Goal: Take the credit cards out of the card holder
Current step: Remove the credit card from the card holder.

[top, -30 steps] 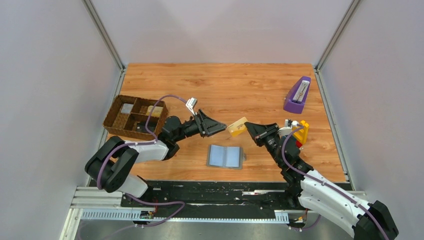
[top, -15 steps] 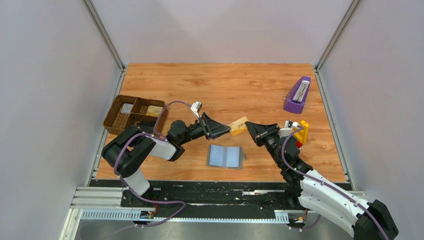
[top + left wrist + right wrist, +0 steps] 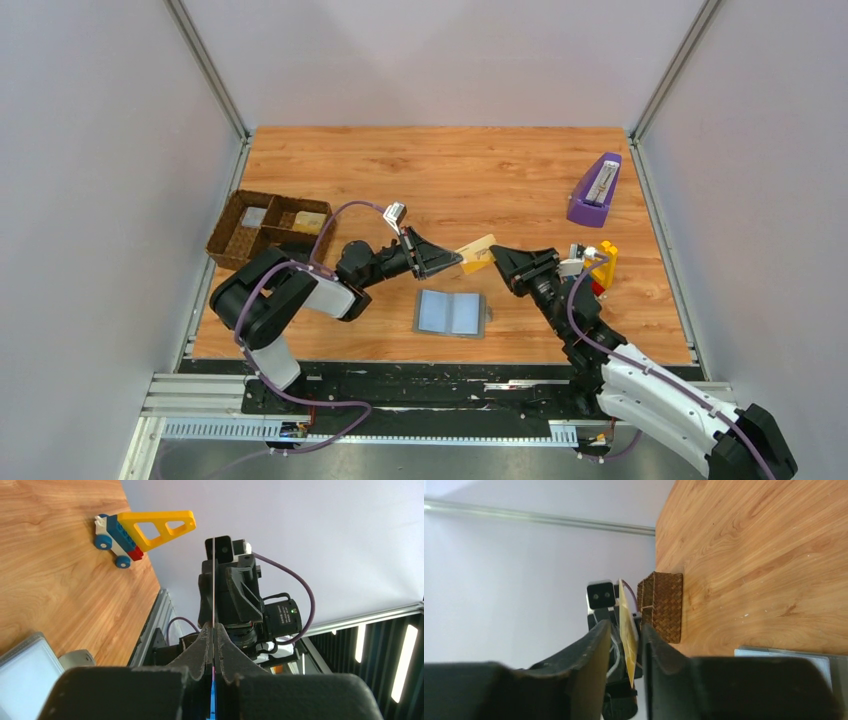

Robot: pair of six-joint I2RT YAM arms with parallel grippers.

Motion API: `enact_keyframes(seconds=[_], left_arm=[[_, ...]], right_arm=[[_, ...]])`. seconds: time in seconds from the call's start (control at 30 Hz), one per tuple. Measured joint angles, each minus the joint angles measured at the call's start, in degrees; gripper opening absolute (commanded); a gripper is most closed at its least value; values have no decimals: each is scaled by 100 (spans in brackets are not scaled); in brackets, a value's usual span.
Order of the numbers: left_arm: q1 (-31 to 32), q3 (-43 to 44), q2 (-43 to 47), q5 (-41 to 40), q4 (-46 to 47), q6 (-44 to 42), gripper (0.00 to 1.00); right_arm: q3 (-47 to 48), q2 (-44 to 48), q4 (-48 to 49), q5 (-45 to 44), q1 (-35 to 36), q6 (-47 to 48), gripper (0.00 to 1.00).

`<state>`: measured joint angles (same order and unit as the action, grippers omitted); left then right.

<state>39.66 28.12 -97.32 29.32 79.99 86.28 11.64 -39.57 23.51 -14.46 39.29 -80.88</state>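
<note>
**Right claw** (image 3: 625,629): two dark fingers (image 3: 589,652) fill the lower foreground and stand apart.

**Card** (image 3: 627,611): tan-gold, seen almost edge-on, upright in the gap between the fingers. Space shows on its left side; whether it touches the finger to the right of it cannot be told.

**Camera block** (image 3: 600,596): white body with a dark face and two lenses, just behind the card.

**Tray** (image 3: 665,605): brown and woven, resting on the desk beyond the fingers.

**Desk** (image 3: 764,550): orange-brown wood grain.

**Card holder** (image 3: 784,661): one pale corner, lying flat at the lower right.

**Wall** (image 3: 514,580): pale lilac-grey, crossed by a metal rail (image 3: 549,516).
</note>
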Motion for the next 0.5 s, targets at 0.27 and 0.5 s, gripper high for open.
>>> enact_keyframes(seconds=[0.27, 0.5], left_arm=[[-715, 59, -24, 734, -164, -98, 0], [-1150, 254, 450, 1694, -1318, -717, 0]], right_arm=[[-59, 881, -374, 579, -31, 1644, 68], [868, 1040, -1585, 1482, -341, 3346, 69]])
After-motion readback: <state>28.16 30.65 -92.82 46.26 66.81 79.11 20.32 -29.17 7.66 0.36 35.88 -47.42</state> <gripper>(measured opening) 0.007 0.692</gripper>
